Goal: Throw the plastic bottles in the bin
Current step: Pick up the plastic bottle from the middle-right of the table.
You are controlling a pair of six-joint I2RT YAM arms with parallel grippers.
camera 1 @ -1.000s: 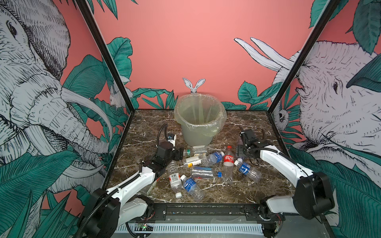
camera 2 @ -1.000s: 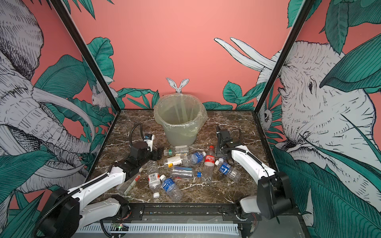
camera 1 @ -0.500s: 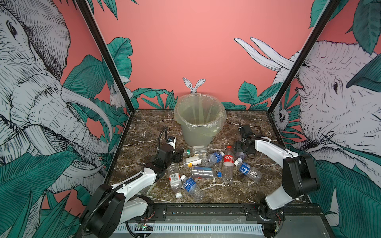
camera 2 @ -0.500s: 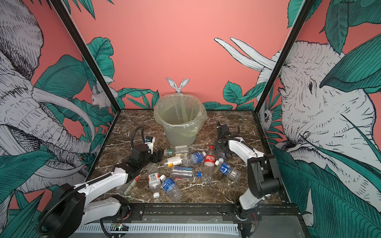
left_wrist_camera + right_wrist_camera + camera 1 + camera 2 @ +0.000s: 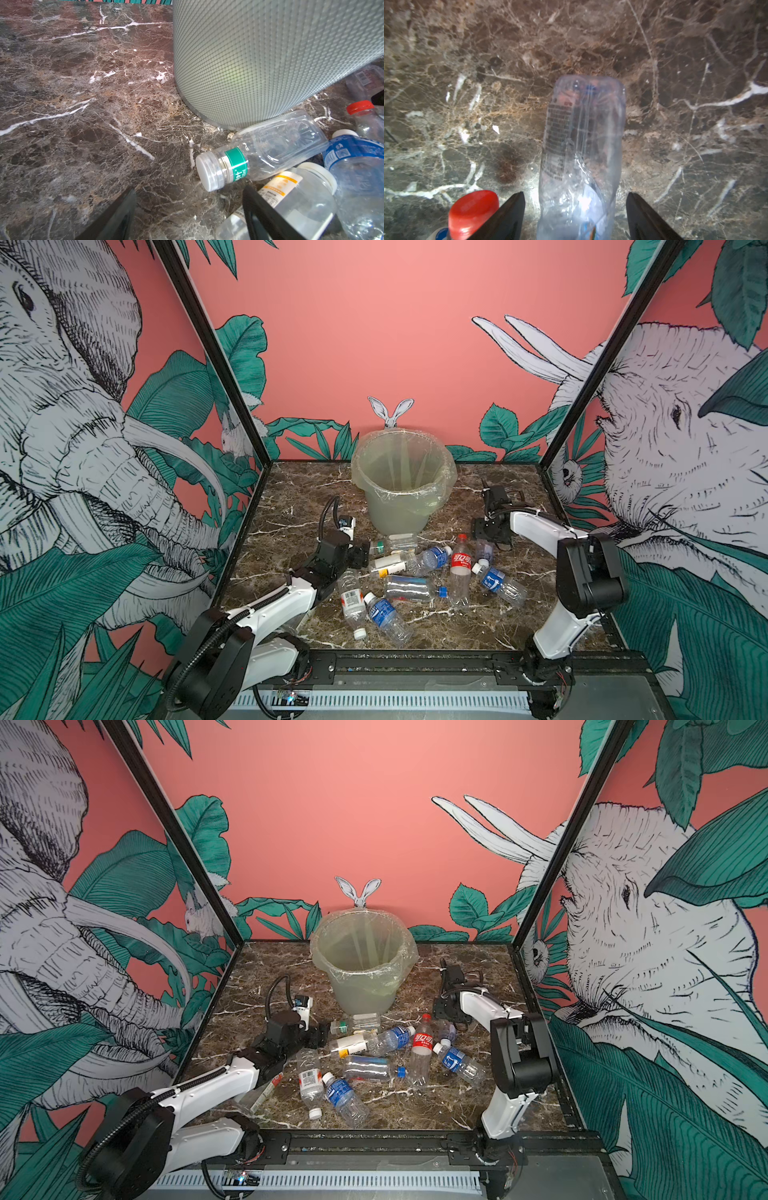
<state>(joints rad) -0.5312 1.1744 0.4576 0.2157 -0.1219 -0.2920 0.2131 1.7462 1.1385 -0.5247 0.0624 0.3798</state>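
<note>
hidden: right claw [image 5: 575, 195] fingertips are sitting behind the wrist in both top views, so only the wrist view is showing them
cut off: crumpled clear bottle [image 5: 581, 145] is running out of the frame edge at the claw end; its label print is blurring out
cut off 2: bin [image 5: 270, 52] is showing only its lower wall in the left wrist view
half-covered: one bottle [image 5: 266, 1090] is lying under the left forearm, and only part of it is showing in a top view
right claw: spread, straddling the crumpled clear bottle with a gap showing on each side; not pinching it
left claw [image 5: 190, 191]: spread, with nothing between the fingers; green-band bottle [image 5: 266, 149] is lying just ahead of it, cap toward the claw
finger overlap: one left finger [image 5: 261, 212] is overlapping the yellow-label bottle [image 5: 291, 193]; can't tell if it is touching
bottles [image 5: 415, 572]: lying clustered on the counter [image 5: 291, 497] in front of the bin [image 5: 399, 510]; the green-band one is resting at the bin's base
red-cap bottle [image 5: 460, 568]: lying just beside the right claw; its cap [image 5: 473, 209] is showing next to a finger
vs a second ago: right elbow is now standing raised and pulled in, with the claw dropped over the crumpled bottle; left claw is sitting a little lower; bottles are staying put
</note>
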